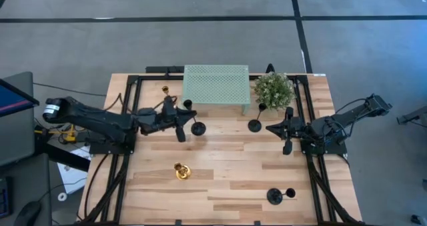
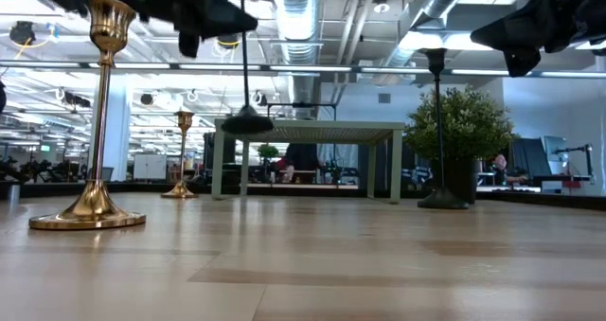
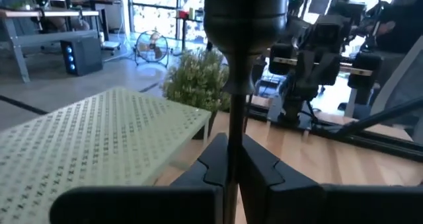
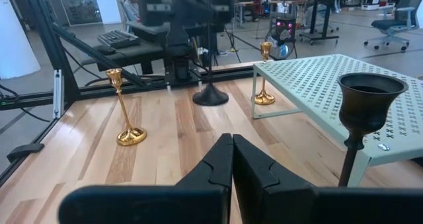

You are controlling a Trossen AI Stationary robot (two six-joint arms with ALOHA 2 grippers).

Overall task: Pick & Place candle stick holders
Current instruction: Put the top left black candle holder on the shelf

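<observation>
My left gripper (image 1: 184, 123) is shut on a black candlestick holder (image 2: 246, 75), held above the table in front of the mint-green perforated stand (image 1: 216, 84). My right gripper (image 1: 287, 129) is shut and empty, right of a second black holder (image 1: 255, 124) that stands on its round base by the potted plant (image 1: 273, 88). A third black holder (image 1: 275, 196) stands near the front right. One gold holder (image 1: 181, 171) stands at the front left, another (image 1: 165, 91) at the stand's left end. My left gripper pinches the black holder's thin stem (image 3: 229, 135) between its two fingers, below the cup (image 3: 244, 12). The fingers come roughly level from the table's left and lie across the stem. The holder hangs upright, its round base (image 2: 246, 124) clear of the table.
The stand and plant fill the far middle of the table. Dark frame rails (image 1: 124, 153) run along both sides. Bare wood lies in the table's middle and near edge between the gold holder and the front-right black one.
</observation>
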